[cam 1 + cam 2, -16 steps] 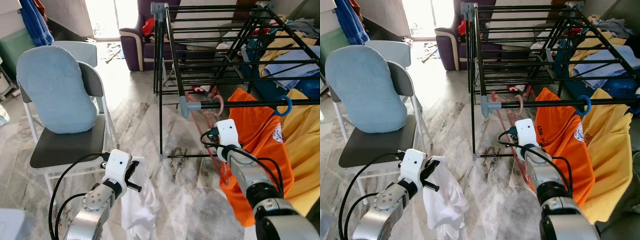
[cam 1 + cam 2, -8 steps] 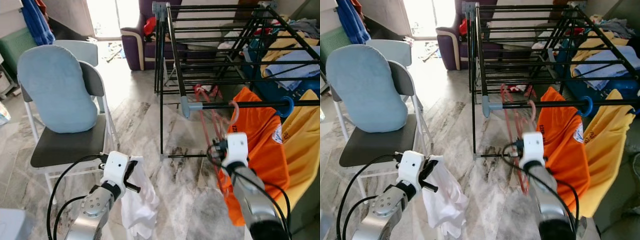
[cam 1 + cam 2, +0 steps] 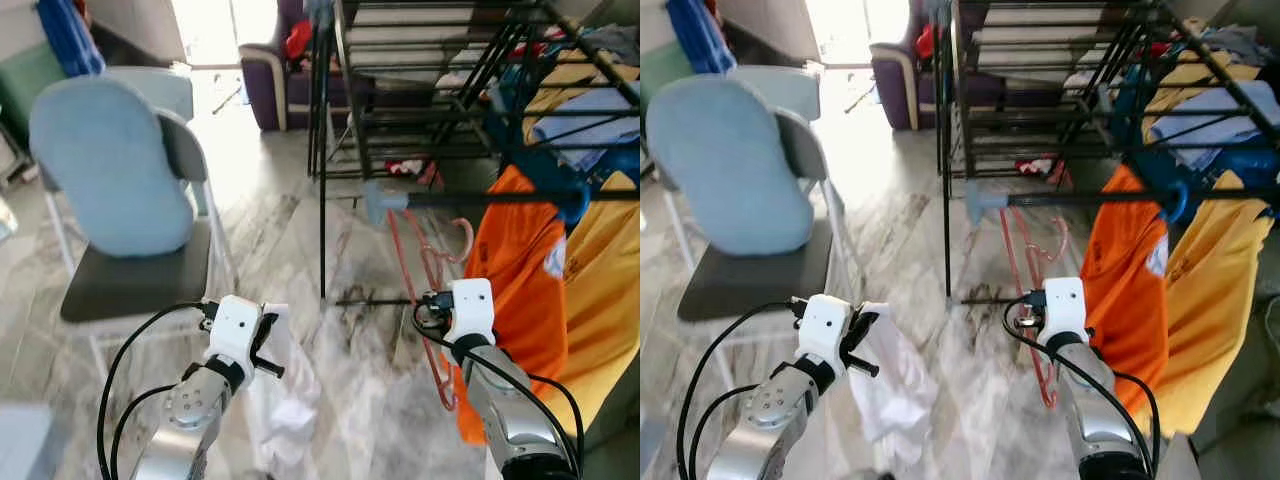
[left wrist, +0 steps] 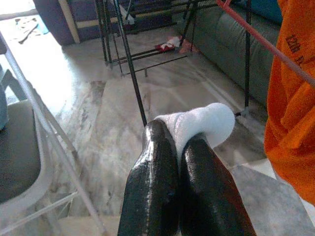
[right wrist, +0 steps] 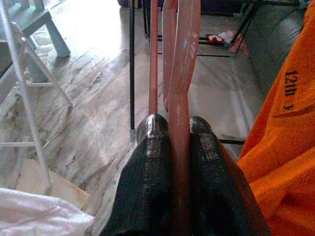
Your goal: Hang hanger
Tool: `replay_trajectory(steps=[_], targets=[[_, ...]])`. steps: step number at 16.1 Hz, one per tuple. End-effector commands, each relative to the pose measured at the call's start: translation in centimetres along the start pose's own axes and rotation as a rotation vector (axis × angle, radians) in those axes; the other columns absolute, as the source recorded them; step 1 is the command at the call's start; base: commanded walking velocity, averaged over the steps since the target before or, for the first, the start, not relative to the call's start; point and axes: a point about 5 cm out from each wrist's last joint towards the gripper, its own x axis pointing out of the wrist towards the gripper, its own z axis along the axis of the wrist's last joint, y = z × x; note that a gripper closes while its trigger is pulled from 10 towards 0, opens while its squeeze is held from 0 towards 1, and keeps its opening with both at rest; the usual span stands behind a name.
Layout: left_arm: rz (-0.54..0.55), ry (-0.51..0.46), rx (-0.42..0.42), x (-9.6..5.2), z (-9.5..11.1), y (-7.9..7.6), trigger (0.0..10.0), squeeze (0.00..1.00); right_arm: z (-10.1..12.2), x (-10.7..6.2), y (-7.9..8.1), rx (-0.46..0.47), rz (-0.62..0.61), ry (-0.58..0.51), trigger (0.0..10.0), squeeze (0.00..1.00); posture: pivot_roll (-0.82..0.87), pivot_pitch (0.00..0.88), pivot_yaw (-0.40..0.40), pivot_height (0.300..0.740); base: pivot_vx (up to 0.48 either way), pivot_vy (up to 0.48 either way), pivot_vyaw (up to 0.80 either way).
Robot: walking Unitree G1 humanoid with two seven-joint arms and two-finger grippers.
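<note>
Hanger (image 3: 432, 268) not yet on the rail, pinched in the right gripper (image 5: 179, 129)

Pink-red hanger is hanging from the right gripper's closed fingers, its hook (image 3: 463, 236) sitting just below the drying rack's front rail (image 3: 470, 199) and beside the orange shirt (image 3: 520, 270); it is being carried away from the rack, judging by the widening gap; the left gripper (image 4: 178, 147) is clamping a white garment (image 3: 287, 395) low beside the folding chair (image 3: 125, 280), whose seat is carrying a blue cushion (image 3: 110, 165); a yellow shirt (image 3: 600, 290) is hanging further along the rack.
</note>
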Motion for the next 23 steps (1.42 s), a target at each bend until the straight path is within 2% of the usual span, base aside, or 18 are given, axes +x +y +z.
replay_trajectory(steps=[1,23], targets=[[0.006,-0.018,0.012,0.1,0.3,0.1,10.0,0.0,1.0,0.1,0.2,-0.009,0.004,-0.03,10.0,0.0,-0.05,0.0,-0.004,0.74,-0.319,0.0,0.0],[-0.02,-0.04,0.054,0.5,0.8,-0.1,10.0,0.0,2.0,1.4,1.1,-0.003,0.025,-0.04,10.0,0.0,-0.04,0.0,-0.011,0.74,-0.325,0.0,0.0]])
